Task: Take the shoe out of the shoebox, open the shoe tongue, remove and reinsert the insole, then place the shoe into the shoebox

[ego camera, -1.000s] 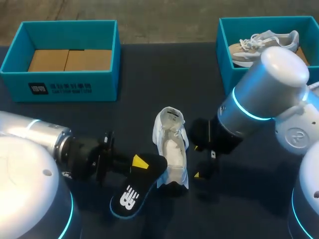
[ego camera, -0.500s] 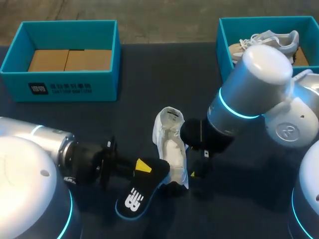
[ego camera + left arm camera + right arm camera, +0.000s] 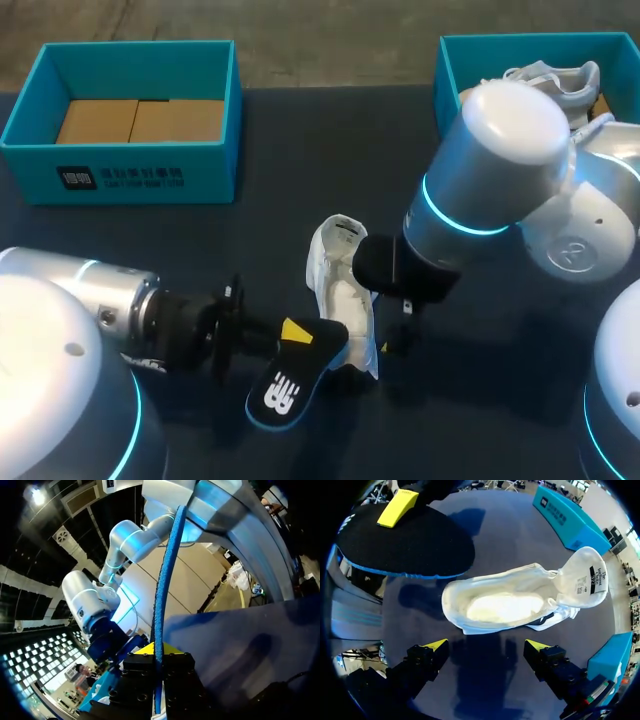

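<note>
Left fingers [image 3: 296, 332]: clamped on the insole [image 3: 285, 385], beside the shoe [image 3: 345, 295].
Right fingers [image 3: 486, 645]: wide open, empty, shoe just ahead, lying mid-desk [image 3: 300, 150].
Risk: the unheld shoe could skid, or the insole buckle at the collar.

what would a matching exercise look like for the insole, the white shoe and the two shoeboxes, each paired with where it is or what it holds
Things:
1. insole
2. white shoe
3. left shoebox
4. right shoebox

States:
a. holds a second shoe
b. lies on the table, tongue pulled open
c. held by the left gripper
d. holds no shoe, only a bare cardboard floor

Pairs: 1-c, 2-b, 3-d, 4-a
</note>
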Controlling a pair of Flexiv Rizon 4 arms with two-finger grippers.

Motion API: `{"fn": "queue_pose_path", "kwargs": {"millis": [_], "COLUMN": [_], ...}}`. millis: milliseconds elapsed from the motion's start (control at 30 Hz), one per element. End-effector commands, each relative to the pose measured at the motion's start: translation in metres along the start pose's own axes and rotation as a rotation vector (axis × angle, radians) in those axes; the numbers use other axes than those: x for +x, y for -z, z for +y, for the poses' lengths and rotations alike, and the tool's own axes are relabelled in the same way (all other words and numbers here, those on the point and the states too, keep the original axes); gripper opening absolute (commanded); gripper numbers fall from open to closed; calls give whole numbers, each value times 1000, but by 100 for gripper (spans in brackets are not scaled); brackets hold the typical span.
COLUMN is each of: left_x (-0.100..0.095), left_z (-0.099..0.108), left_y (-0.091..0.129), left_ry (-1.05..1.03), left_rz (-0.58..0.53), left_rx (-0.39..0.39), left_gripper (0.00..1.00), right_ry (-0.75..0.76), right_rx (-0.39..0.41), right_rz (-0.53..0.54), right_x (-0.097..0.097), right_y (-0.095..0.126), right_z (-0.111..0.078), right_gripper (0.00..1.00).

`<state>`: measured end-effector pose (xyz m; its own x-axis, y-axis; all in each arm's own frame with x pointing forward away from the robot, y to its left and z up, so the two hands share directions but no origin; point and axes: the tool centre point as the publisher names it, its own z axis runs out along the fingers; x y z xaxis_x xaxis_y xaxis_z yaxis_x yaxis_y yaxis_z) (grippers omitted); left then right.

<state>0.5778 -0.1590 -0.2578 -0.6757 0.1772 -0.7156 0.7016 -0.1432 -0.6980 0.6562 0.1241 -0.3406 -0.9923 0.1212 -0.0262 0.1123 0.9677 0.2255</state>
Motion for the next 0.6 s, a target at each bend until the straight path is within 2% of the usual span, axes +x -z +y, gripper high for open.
{"fn": "queue_pose_path", "kwargs": {"millis": [33, 267, 600], "left_x": [0, -10, -10], "left_z": [5, -3, -3], "left_y": [-4, 0, 0], "left_ry": [21, 84, 84], "left_rz": [-1, -7, -7], "left_rx": [29, 38, 38], "left_gripper": [0, 0, 0], "right_ry": [1, 1, 1], "right_rx": [-1, -1, -1], "right_rz": [-18, -18, -18], "right_x": [2, 2, 2], "right_y": [3, 3, 3], "right_z": [-4, -4, -4], "right_gripper": [100, 100, 100]}}
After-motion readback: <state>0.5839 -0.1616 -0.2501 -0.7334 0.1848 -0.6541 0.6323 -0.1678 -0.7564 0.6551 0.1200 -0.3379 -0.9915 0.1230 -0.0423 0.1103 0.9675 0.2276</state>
